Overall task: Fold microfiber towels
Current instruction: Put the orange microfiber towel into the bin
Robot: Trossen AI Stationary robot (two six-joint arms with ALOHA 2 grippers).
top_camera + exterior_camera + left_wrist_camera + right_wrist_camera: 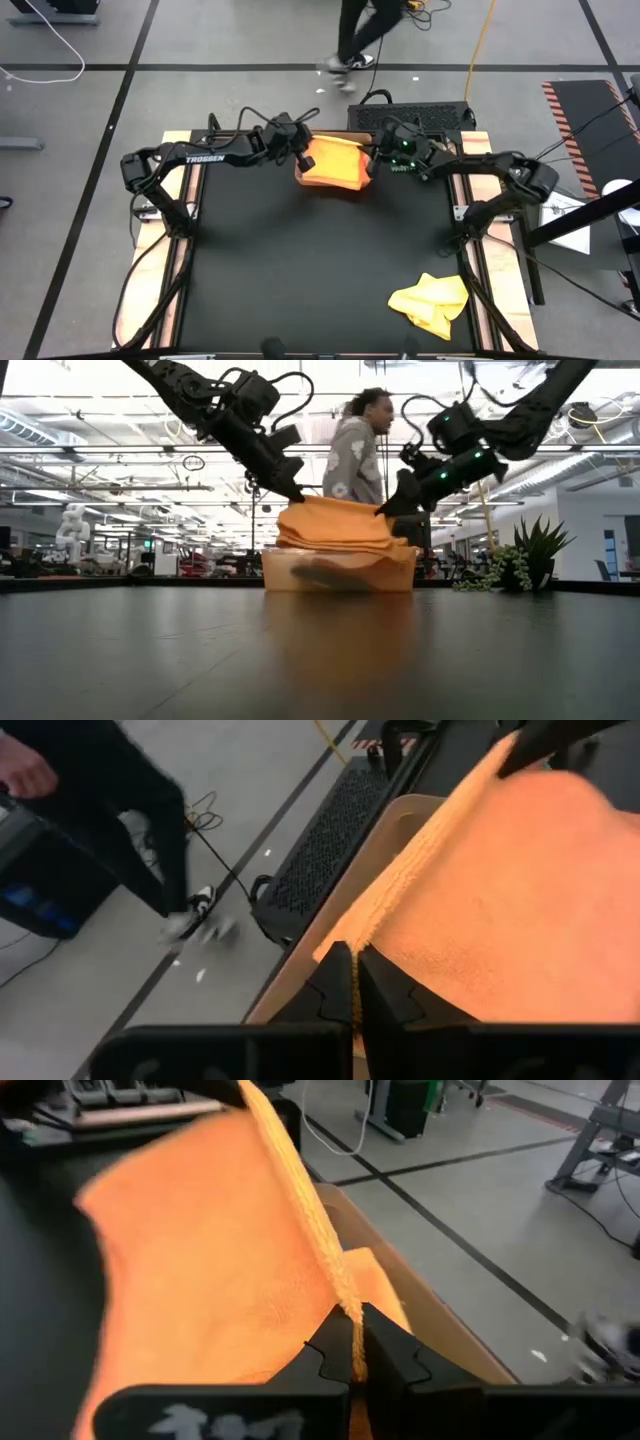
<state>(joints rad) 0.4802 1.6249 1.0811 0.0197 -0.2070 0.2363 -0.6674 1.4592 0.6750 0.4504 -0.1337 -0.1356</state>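
Two soft microfiber towels were in sight: one orange towel [335,163] draped over the shallow tan tray [340,572] at the table's far edge, one crumpled yellow towel [432,300] near my right front corner. My left gripper [306,160] and right gripper [371,165] each pinched an opposite edge of the orange one, fingers pressed together on the cloth.

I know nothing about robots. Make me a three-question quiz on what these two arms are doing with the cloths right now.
1. True or false: both grippers pinch the orange towel.
2. Where does the yellow towel lie? A) in the tray B) on the table's near right part, apart from both arms C) in the left gripper
3. Fill in: the orange towel hangs over the ____.

Key:
1. True: the left gripper and the right gripper are each shut on an edge of it.
2. B
3. tray
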